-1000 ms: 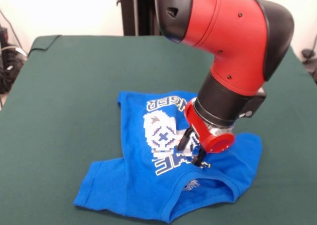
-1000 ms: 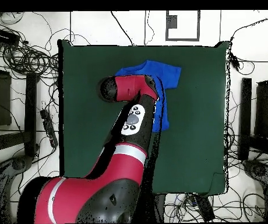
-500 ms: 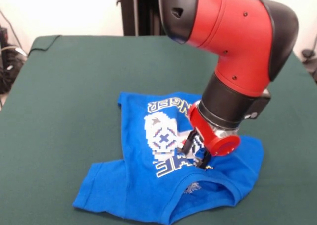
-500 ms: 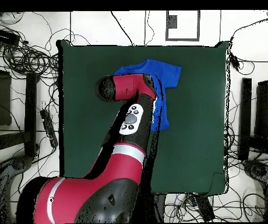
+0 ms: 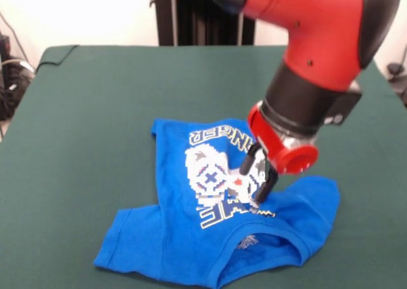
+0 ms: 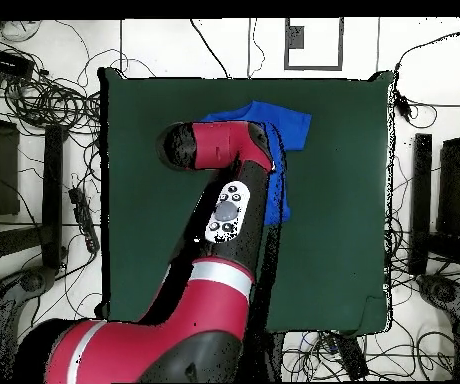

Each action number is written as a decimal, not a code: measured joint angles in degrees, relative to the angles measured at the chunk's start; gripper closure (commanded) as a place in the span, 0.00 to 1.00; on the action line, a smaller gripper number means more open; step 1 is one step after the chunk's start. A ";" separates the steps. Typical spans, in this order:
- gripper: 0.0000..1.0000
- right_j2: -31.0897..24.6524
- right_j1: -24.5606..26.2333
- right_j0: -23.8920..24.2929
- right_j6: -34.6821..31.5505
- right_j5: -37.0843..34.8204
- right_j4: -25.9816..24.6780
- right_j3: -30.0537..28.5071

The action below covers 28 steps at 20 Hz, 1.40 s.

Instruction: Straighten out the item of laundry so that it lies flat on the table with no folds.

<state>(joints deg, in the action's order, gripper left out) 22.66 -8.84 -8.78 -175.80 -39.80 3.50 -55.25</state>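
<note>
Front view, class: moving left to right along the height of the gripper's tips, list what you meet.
Bare green table → blue T-shirt with its white controller print → gripper, over the shirt → shirt's right sleeve → table again.

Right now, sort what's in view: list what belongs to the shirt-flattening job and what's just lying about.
Part of the job:
- blue T-shirt, rumpled, with folds
- green table it lies on
- gripper, fingers apart, just above the shirt's print

Just lying about:
- cables on the floor round the table
- black stand behind the table
</note>
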 measured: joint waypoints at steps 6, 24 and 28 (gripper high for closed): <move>0.00 -0.38 -5.20 0.22 0.00 -0.81 -0.06 -2.94; 0.00 1.64 -4.68 -3.51 0.00 -0.80 0.38 -5.94; 0.00 3.78 -1.42 -5.03 0.00 -0.81 0.30 -5.57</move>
<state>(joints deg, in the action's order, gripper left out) 26.44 -10.25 -13.80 -175.80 -40.61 3.80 -60.82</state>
